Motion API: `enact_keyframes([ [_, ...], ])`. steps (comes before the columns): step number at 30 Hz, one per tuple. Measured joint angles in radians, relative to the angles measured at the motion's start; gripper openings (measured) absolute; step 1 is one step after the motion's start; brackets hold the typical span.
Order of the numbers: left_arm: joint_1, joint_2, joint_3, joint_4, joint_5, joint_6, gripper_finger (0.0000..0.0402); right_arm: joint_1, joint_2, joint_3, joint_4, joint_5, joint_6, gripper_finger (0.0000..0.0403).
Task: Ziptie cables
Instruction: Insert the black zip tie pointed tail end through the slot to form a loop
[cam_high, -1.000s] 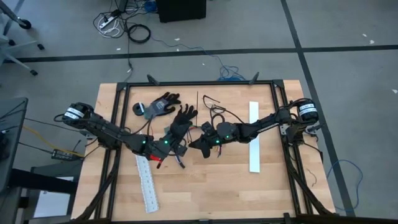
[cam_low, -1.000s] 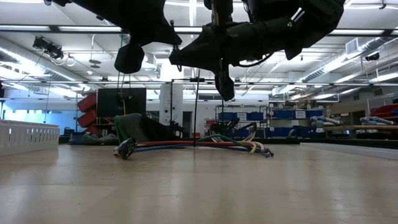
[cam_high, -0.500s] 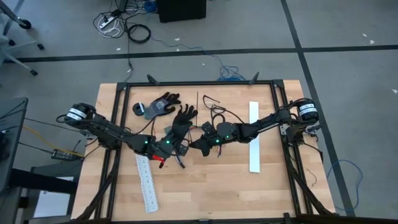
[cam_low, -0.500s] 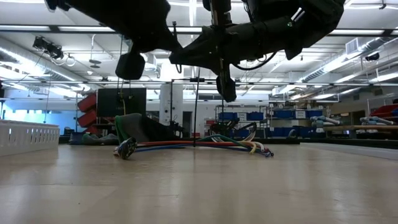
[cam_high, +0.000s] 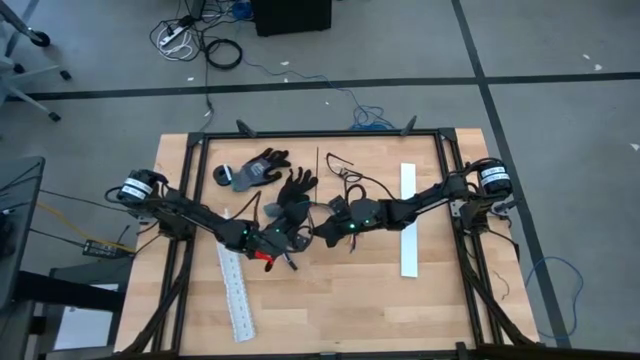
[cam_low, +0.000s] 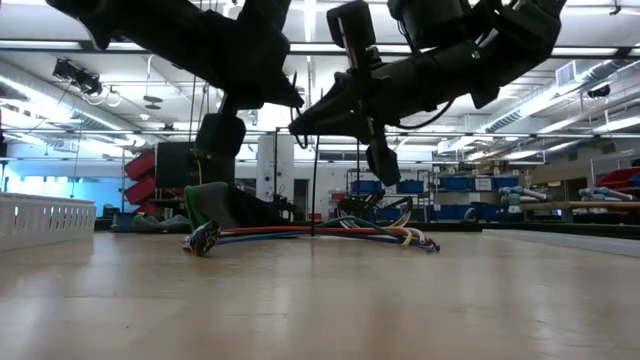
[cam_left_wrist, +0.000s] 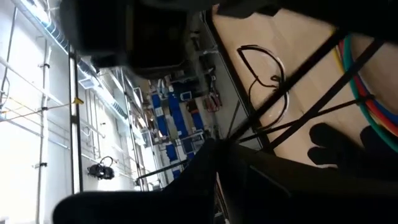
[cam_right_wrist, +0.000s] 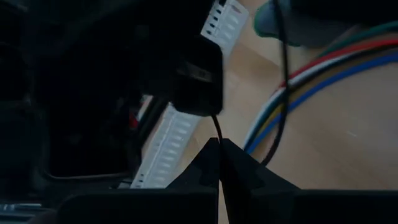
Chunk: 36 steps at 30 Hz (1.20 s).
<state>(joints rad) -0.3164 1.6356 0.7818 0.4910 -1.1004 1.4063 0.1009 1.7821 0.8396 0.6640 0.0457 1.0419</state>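
Note:
The cables (cam_low: 320, 233) lie flat on the table as a colored bundle, also seen in the high view (cam_high: 285, 260) and the right wrist view (cam_right_wrist: 311, 68). My left gripper (cam_low: 220, 135) hangs shut high over the bundle. My right gripper (cam_low: 383, 165) hovers shut close beside it over the bundle (cam_high: 318, 233). A thin black strand (cam_right_wrist: 214, 127) runs from the right fingertips toward a dark block (cam_right_wrist: 199, 74) by the left gripper. My left gripper: thin black strands (cam_left_wrist: 292, 81) run off from beside its shut fingertips, but I cannot tell whether it touches them. My right gripper pinches the thin black strand (cam_right_wrist: 216, 138) between its two fingertips. The strand is clear of the table and leads away toward the left gripper.
Two black gloves (cam_high: 255, 170) (cam_high: 296, 188) and a small roll (cam_high: 222, 175) lie at the far left. Loose black wire (cam_high: 345, 170) lies beyond the grippers. A white slotted strip lies at the near left (cam_high: 235, 290) and a plain white strip at the right (cam_high: 408, 222).
My left gripper has come down toward the cables and a little toward the table's right and near edges, staying shut. My right gripper has rolled about its own line and come down a little. The cables have kept still.

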Motion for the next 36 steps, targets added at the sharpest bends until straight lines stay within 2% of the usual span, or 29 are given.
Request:
enact_keyframes([
  [8,0.000,0.000,0.000,0.007,-0.002,-0.006,0.0000,0.000,0.000,-0.023,0.073,0.000,-0.050,0.0000],
  [14,0.003,-0.001,0.001,0.022,-0.010,-0.066,0.0000,0.025,0.000,-0.023,0.107,0.004,-0.248,0.0000],
  [19,-0.019,-0.068,0.007,0.034,-0.040,-0.134,0.0000,0.049,0.000,-0.023,0.161,0.015,-0.431,0.0000],
  [25,-0.028,-0.181,0.007,-0.004,-0.099,-0.305,0.0000,0.058,0.000,-0.022,0.244,0.021,-0.744,0.0000],
  [31,-0.056,-0.250,0.007,-0.154,-0.193,-0.569,0.0000,0.073,-0.001,-0.022,0.388,-0.006,-1.065,0.0007],
  [36,-0.096,-0.271,0.007,-0.252,-0.235,-0.792,0.0000,0.075,-0.004,-0.022,0.429,-0.052,-1.196,0.0021],
])
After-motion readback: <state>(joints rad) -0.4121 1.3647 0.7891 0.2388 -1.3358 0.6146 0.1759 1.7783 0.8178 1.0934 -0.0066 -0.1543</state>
